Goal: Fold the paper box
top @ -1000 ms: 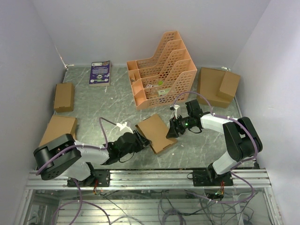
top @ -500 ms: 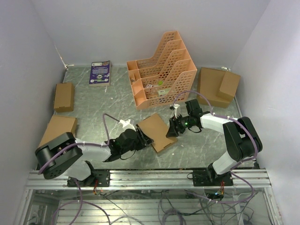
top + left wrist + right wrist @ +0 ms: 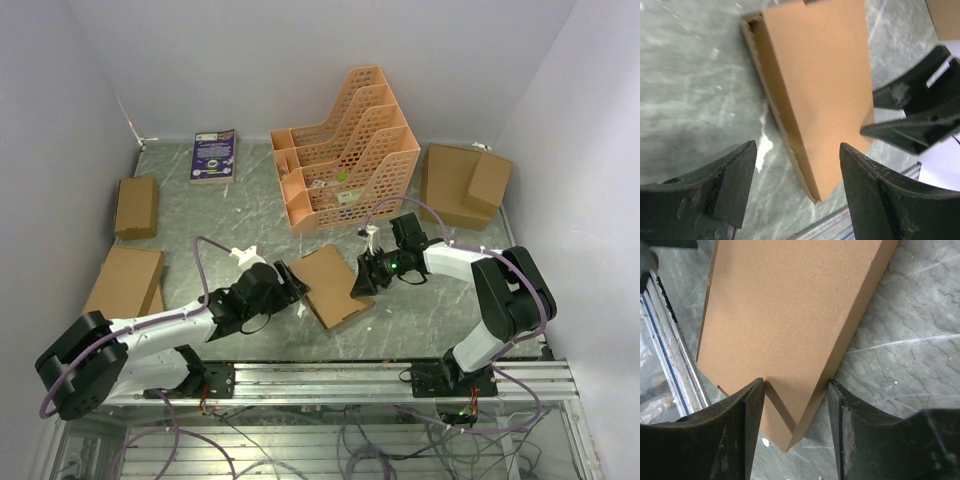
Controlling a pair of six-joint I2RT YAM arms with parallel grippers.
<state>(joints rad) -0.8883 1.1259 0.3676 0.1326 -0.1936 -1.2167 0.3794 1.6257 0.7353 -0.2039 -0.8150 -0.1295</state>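
Note:
The paper box is a shallow, closed brown cardboard box lying on the grey marbled table, between the two arms. My right gripper is half open around its right corner; in the right wrist view both fingers press against the box on either side of that corner. My left gripper stands open just off the box's left edge. In the left wrist view the near corner of the box lies in the gap of the left gripper, touching neither finger.
An orange lattice file rack stands behind the box. Ready-made brown boxes lie at the left and stacked at the back right. A book lies at the back left. A metal rail runs along the near edge.
My left gripper has opened off the box's left edge and the left arm has drawn back to the left. The right gripper keeps its grip on the corner.

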